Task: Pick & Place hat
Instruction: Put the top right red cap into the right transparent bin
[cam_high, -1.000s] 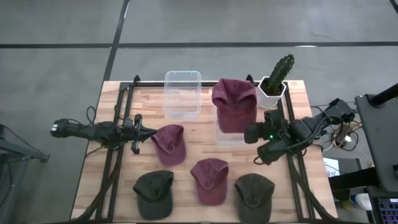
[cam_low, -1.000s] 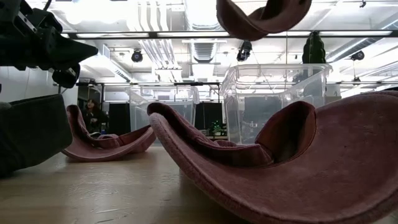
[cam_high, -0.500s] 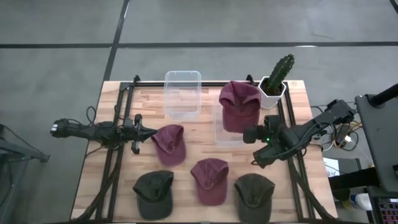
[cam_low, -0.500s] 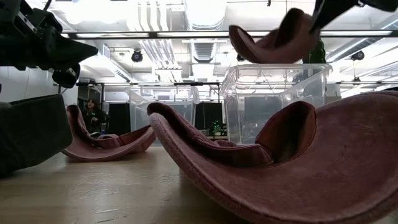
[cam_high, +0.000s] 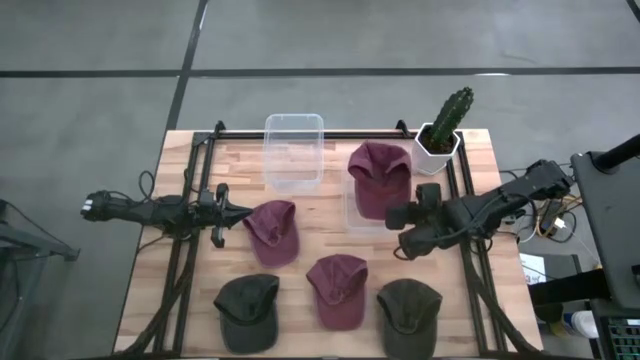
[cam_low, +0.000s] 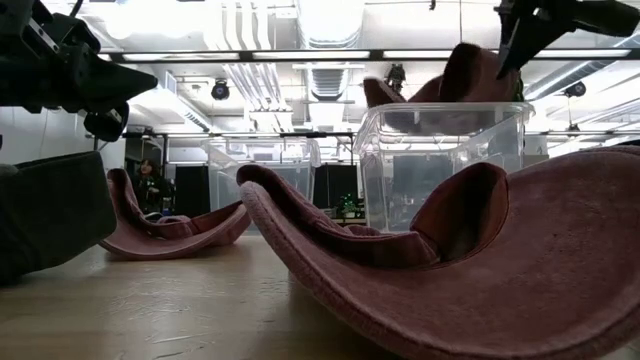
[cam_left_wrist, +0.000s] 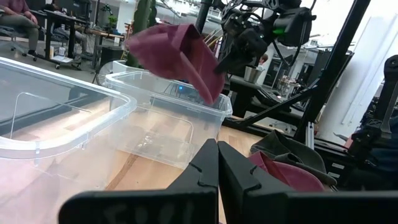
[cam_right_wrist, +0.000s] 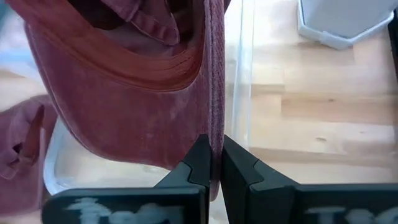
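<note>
Placing step — hat over bin
Right hand (cam_high: 392, 216) pinches the soft maroon cap (cam_high: 379, 176) above the clear plastic bin (cam_high: 358, 215) — next, likely lower and release.

Light wood table (cam_high: 320, 248) with black rails down both sides — on it: two clear bins, one at back (cam_high: 294, 150), one right of centre (cam_high: 366, 213); white potted cactus (cam_high: 441, 128) at back right corner; two maroon caps (cam_high: 273, 231) (cam_high: 337, 290) mid-table; two dark green caps (cam_high: 247, 311) (cam_high: 408, 317) at front edge.
</note>
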